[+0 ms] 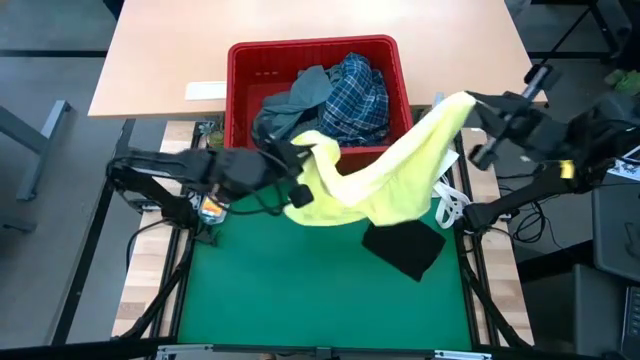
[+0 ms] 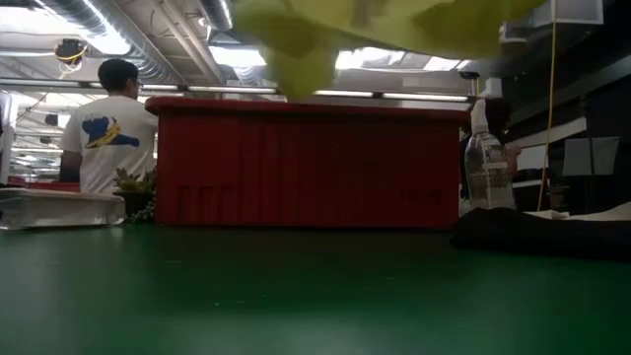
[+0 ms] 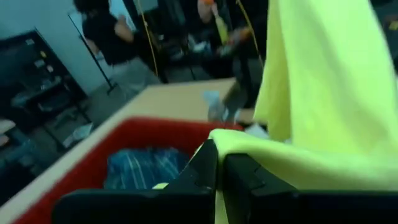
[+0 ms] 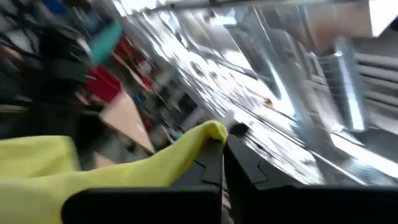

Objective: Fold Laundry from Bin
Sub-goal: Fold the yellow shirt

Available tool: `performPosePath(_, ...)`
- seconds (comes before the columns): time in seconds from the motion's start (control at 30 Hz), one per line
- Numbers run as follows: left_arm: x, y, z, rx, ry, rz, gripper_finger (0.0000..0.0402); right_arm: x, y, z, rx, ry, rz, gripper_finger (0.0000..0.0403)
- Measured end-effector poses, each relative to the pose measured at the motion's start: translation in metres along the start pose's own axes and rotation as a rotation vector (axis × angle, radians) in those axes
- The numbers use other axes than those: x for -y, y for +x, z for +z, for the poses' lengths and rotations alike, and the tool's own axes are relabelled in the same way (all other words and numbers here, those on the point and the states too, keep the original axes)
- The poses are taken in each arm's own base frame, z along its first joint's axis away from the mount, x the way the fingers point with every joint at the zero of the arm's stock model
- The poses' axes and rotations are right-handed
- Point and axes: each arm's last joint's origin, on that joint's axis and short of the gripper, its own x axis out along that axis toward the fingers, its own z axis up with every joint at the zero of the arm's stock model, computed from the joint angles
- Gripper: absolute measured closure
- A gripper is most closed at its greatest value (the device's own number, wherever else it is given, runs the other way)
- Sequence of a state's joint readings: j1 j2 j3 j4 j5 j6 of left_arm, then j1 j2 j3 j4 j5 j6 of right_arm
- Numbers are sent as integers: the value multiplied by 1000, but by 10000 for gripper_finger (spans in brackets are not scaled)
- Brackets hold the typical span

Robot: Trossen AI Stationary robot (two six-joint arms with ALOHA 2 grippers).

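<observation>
Yellow garment (image 1: 400,170) is up in the air, stretched between both arms, over the green mat (image 1: 320,300) just in front of the red bin (image 1: 240,100).

L gripper (image 1: 305,160) is clenched on one corner, near the bin's front-left edge; L wrist view shows the fingers pinched together w/ yellow cloth draped over them. R gripper (image 1: 470,103) is clamped on the opposite corner, higher and off the bin's right side; R wrist view shows the yellow edge caught between closed fingers.

Reason for the hold, imo: two-corner grip spreads the cloth so it can be laid flat on the mat for folding. The middle sags toward the mat; low view shows the yellow hanging only at the top, not touching the desk.

In the bin: plaid shirt (image 1: 358,95) and grey-blue garment (image 1: 300,100), both unfolded. Dark garment (image 1: 405,247) lies on the mat's right side, partly under the yellow's span. Might get in the way when laying flat.

Person in white tee (image 2: 108,128) stands in the room behind, away from the desk.

Early in the task, I'd say: nothing visibly folded.
</observation>
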State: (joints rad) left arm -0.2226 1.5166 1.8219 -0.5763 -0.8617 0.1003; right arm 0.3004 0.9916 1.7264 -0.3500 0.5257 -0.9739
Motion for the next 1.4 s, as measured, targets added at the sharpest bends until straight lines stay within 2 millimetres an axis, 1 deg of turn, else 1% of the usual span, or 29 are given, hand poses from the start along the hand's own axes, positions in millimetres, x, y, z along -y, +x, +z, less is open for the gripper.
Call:
performPosePath(0.1,-12,-20,23,58,-39,-23,399,5,-8,1,73,78,42,398)
performPosePath(0.17,-17,-32,33,81,-55,-44,399,9,-16,0,111,115,73,398)
performPosePath(0.3,-18,-51,38,73,-41,-101,400,13,-28,-3,153,184,151,398)
performPosePath(0.43,-8,-66,33,39,-16,-169,401,14,-37,-8,131,226,202,398)
performPosePath(0.57,0,-79,28,9,-22,-224,401,11,-38,-11,97,254,238,398)
performPosePath(0.83,14,-98,19,-64,-100,-391,397,-8,-27,-11,96,282,410,398)
performPosePath(0.9,17,-104,15,-95,-112,-435,396,-10,-27,-12,96,278,442,398)
performPosePath(1.1,23,-119,1,-265,-217,-545,398,-20,-29,-19,-10,328,531,398)
performPosePath(1.23,24,-128,-8,-387,-293,-573,397,-26,-31,-25,-94,364,584,398)
performPosePath(1.4,24,-136,-16,-541,-397,-591,397,-38,-28,-31,-226,420,650,398)
